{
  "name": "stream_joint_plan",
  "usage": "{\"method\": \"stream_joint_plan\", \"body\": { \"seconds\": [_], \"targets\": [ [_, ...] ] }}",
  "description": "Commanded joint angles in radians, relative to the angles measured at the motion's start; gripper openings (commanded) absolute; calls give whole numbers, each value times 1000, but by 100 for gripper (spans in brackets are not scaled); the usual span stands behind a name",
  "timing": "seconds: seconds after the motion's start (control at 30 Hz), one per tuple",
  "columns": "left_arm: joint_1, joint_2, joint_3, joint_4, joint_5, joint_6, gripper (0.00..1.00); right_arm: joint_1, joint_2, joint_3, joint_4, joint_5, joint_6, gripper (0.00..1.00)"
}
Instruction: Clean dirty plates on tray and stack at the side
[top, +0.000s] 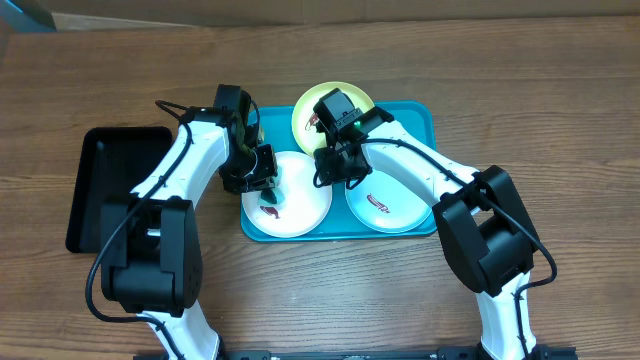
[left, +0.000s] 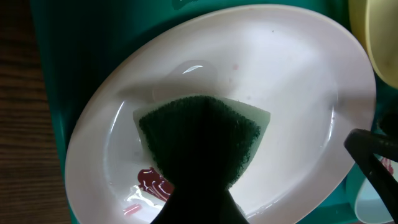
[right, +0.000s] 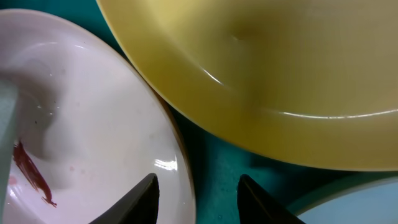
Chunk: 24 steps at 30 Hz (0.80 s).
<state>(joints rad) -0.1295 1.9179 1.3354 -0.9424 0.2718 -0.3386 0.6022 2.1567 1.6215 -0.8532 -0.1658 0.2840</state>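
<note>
A teal tray holds three plates: a yellow one at the back, a white one front left with a red smear, and a pale blue one front right with a red smear. My left gripper is shut on a green sponge that rests on the white plate, just above the smear. My right gripper is open and empty, its fingers astride the right rim of the white plate, beside the yellow plate.
A black empty tray lies on the wooden table to the left of the teal tray. The two grippers are close together over the white plate. My right finger shows at the right edge of the left wrist view.
</note>
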Motion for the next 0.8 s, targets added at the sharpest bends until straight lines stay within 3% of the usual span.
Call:
{"method": "stream_joint_plan", "body": {
  "seconds": [0.0,0.23,0.77],
  "targets": [
    [-2,8,0,5,-10,-10,4,-1,-1,-16,7,8,-6,42],
    [-2,8,0,6,-9,-10,4,3,-1,-39,23,8,-5,33],
    [-2,8,0,5,12,-10,4,28,6,-52,71,8,36,22]
  ]
}}
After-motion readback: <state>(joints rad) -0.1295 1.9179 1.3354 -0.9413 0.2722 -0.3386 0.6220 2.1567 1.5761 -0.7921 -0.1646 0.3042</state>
